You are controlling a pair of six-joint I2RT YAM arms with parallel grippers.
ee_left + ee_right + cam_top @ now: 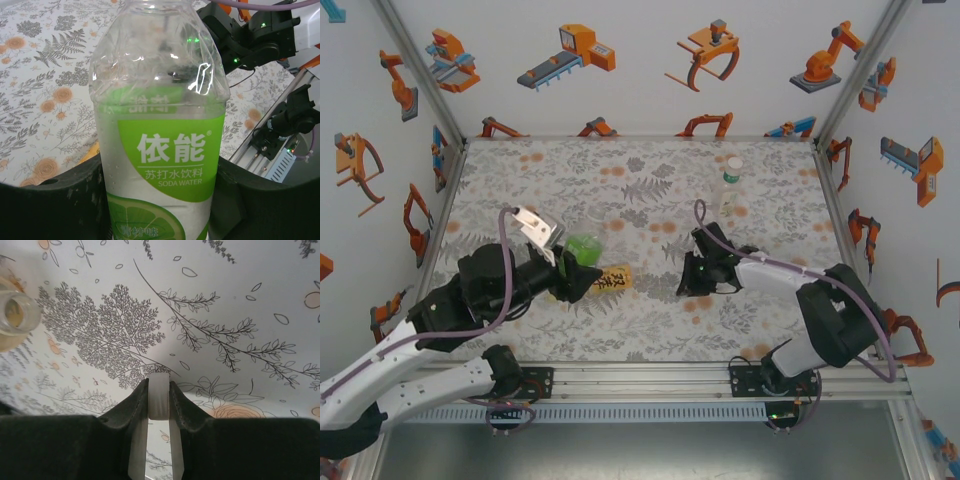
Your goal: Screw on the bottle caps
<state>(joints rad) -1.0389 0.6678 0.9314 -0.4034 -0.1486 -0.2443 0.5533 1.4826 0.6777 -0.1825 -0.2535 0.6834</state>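
Observation:
My left gripper [570, 268] is shut on the short green bottle [584, 247]. In the left wrist view its lime-label body [160, 150] stands between the dark jaws of the left gripper [160, 205], and its top is cut off by the frame. The amber bottle [611, 279] with a yellow label lies on the mat just right of that gripper; its open mouth [12, 312] faces the right wrist camera. Low over the mat, my right gripper [688, 283] is opening, with a whitish bottle cap [159, 396] on edge between the fingertips. The slim clear bottle [730, 185] stands upright at the back right.
A floral mat [640, 200] covers the table, walled by white panels with metal posts. An aluminium rail [640, 378] runs along the near edge by the arm bases. The right arm [255, 37] crosses the left wrist view's top right.

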